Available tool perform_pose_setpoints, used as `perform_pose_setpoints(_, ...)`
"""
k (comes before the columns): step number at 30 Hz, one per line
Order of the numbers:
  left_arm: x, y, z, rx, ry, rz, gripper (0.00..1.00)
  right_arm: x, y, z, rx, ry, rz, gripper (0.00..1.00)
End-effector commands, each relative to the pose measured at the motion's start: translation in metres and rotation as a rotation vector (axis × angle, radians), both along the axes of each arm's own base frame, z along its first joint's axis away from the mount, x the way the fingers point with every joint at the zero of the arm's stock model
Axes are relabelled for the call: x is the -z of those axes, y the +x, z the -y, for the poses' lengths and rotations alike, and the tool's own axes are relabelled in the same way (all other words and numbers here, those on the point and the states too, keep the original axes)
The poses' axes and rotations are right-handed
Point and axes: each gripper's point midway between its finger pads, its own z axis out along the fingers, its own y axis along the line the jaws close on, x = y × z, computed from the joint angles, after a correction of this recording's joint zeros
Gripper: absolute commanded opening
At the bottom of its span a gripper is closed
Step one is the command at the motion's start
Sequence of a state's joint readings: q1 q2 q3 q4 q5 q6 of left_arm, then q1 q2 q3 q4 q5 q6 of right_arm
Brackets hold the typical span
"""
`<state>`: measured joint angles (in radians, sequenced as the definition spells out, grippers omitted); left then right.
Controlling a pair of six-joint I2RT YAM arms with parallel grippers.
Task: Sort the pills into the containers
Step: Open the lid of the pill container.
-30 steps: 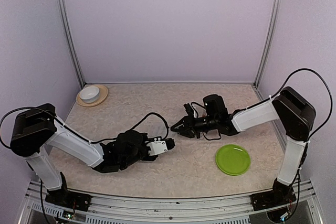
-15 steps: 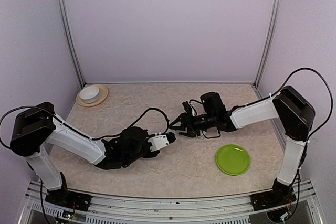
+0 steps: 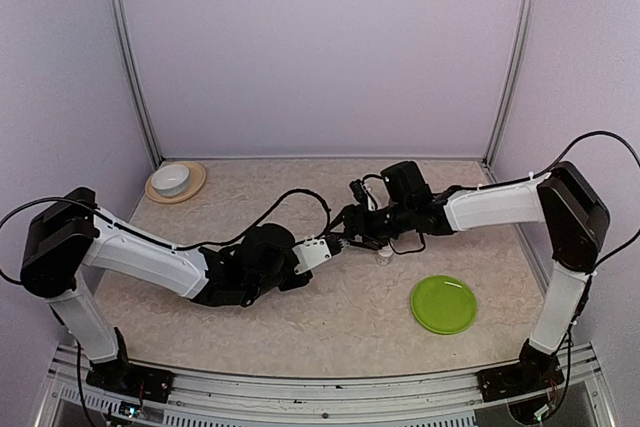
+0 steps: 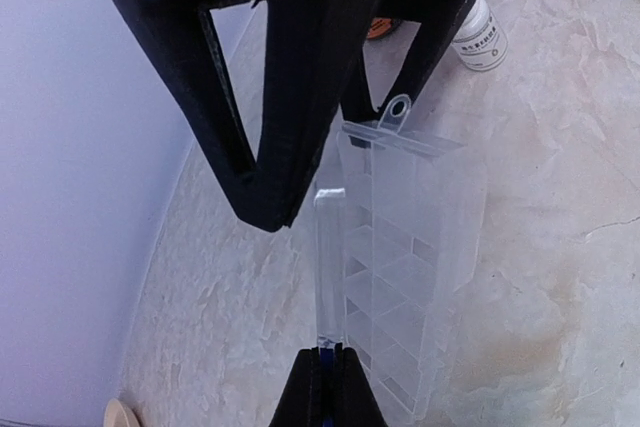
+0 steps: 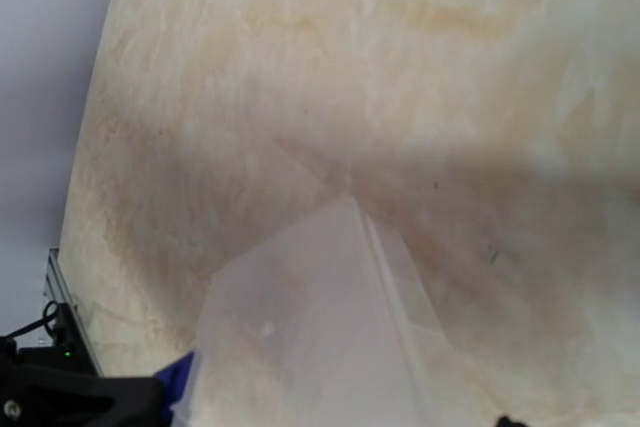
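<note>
The left claw [image 4: 327, 359] is closed on the thin near edge of the clear box [image 4: 410, 247], pinching it between its fingertips. The box is held up above the middle of the table [image 3: 360, 322], near a small white bottle [image 4: 478, 35], and its compartments show no pills that can be made out. The right claw [image 3: 348, 239] is over the far end of the box with its fingers spread apart, gripping nothing. A green plate [image 3: 443, 304] lies near the right arm, a bowl [image 3: 172, 178] at the far left corner

Soft even light; the containers [image 5: 320, 347] blur hazily in the right wrist view.
</note>
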<state>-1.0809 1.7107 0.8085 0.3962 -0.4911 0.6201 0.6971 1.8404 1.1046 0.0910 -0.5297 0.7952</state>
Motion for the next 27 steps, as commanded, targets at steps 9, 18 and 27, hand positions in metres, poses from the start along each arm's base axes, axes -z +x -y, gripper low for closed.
perform_pose_setpoints(9,-0.027,0.002,0.009,-0.015,-0.053,-0.104,0.0,-0.031,0.003,0.015,-0.007,-0.053,0.112,0.78)
perform_pose_setpoints(18,-0.038,0.001,0.013,0.0,-0.064,-0.138,0.0,-0.036,0.002,0.022,0.002,-0.063,0.149,0.9)
perform_pose_setpoints(27,-0.035,0.007,0.017,-0.025,-0.044,-0.219,0.0,-0.041,-0.002,0.036,0.009,-0.076,0.199,0.89)
